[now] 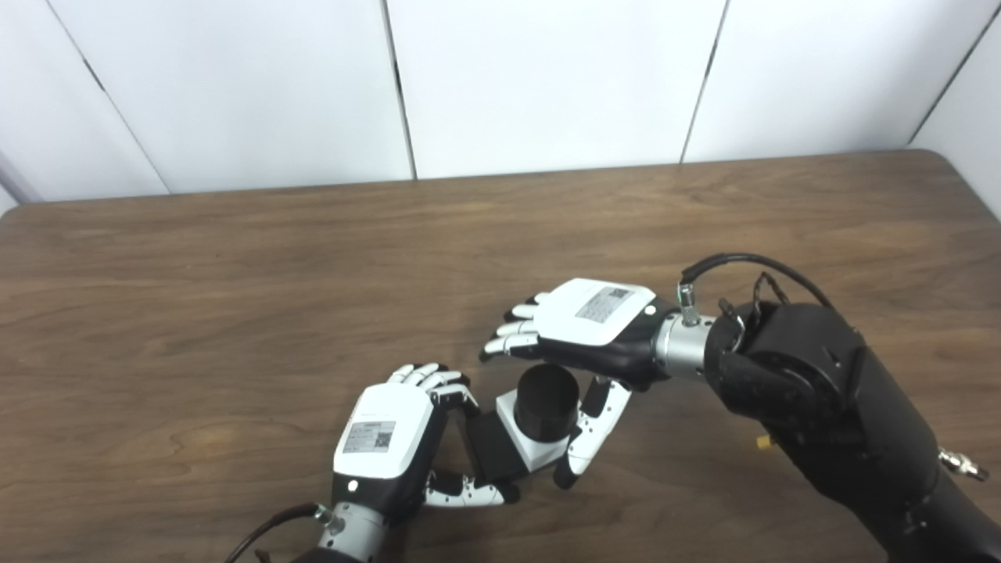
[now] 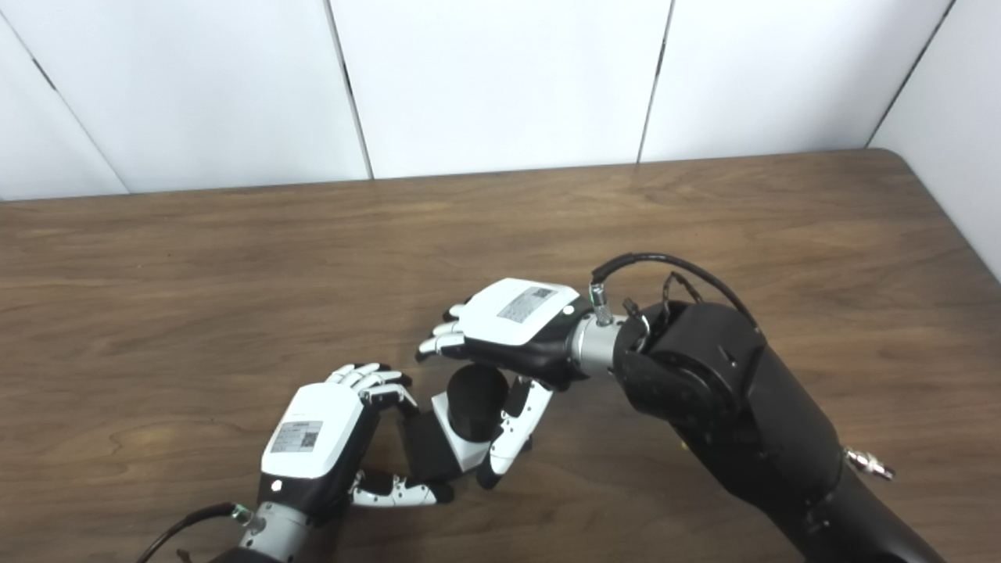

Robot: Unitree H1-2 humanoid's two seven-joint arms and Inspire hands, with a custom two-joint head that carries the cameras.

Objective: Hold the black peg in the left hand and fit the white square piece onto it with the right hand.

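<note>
Black peg (image 1: 546, 400) already sits through the white square (image 1: 532, 446), its long axis rising toward the right hand (image 1: 598, 319), just above. Left hand (image 1: 391, 438) fingers (image 1: 438, 381) clamp the dark base near the counter (image 1: 235, 313) front edge. Right fingers seem apart, thumb touching the square's side.

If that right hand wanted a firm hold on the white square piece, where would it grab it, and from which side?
Probably by its flat outer edges. The white square piece already sits around the black peg, whose round end pokes through the middle, and the left hand covers the left side. So the right hand should come from the right, pinching opposite flat sides.
</note>
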